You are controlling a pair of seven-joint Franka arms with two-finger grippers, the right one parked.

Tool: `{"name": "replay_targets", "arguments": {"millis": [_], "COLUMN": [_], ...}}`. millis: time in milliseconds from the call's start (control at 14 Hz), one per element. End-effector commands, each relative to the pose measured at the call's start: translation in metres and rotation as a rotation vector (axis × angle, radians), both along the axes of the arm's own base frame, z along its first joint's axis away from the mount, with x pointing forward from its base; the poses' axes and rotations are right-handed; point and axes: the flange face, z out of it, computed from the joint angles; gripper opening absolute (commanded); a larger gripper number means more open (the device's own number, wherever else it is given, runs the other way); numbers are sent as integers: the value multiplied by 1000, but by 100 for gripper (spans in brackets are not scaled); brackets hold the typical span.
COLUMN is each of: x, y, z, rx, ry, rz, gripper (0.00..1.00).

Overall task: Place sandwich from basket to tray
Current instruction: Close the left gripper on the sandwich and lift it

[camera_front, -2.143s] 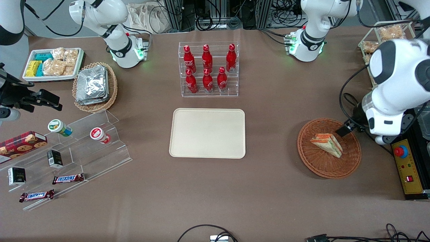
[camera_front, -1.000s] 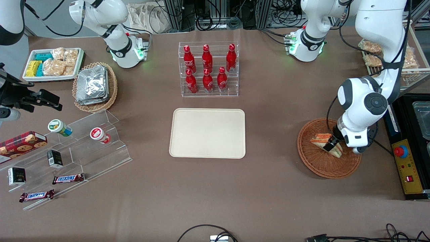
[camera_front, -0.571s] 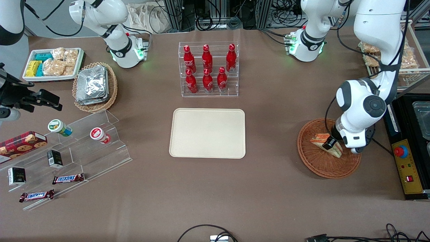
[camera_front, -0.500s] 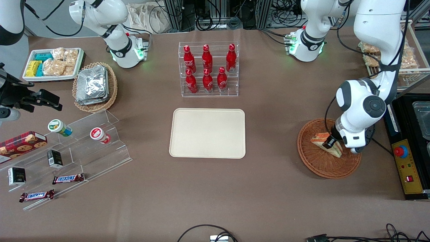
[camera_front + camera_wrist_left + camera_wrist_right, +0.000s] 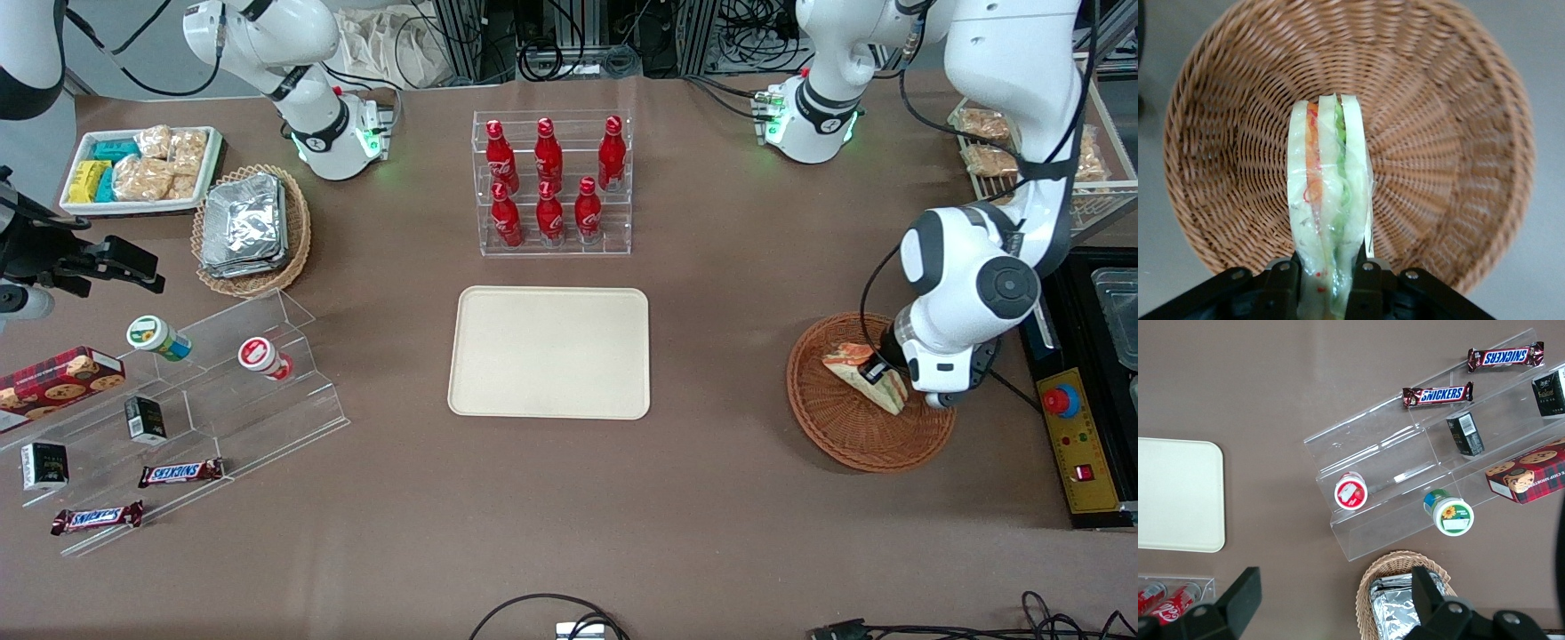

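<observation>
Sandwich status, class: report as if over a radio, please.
Gripper shut on sandwich, over the basket. Tray bare, waiting. Nothing on the table between basket and tray.

left arm bent low, hand (image 5: 878,372) clamped, fingers (image 5: 1283,287) pinching inward.

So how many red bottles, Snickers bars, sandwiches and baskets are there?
Red cola bottles: 6
Snickers bars: 2
Sandwich: 1, in the left arm's tool over the reddish-brown basket
Wicker baskets: 2, counting the tan basket of foil packets
Total: 11
</observation>
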Motion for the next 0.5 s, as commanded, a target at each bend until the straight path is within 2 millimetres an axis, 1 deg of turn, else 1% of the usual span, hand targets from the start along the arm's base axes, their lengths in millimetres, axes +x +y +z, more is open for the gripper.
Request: {"name": "replay_targets", "arguments": {"millis": [0, 71, 214, 357, 429], "x": [16, 22, 35, 45, 44], "y": [-2, -3, -7, -17, -24], "z": [58, 76, 123, 181, 207], "rx": [-16, -18, -24, -28, -26], "ry": [4, -3, -39, -36, -19], "rz": [-168, -226, -354, -443, -487], "gripper": [0, 0, 0, 0, 0]}}
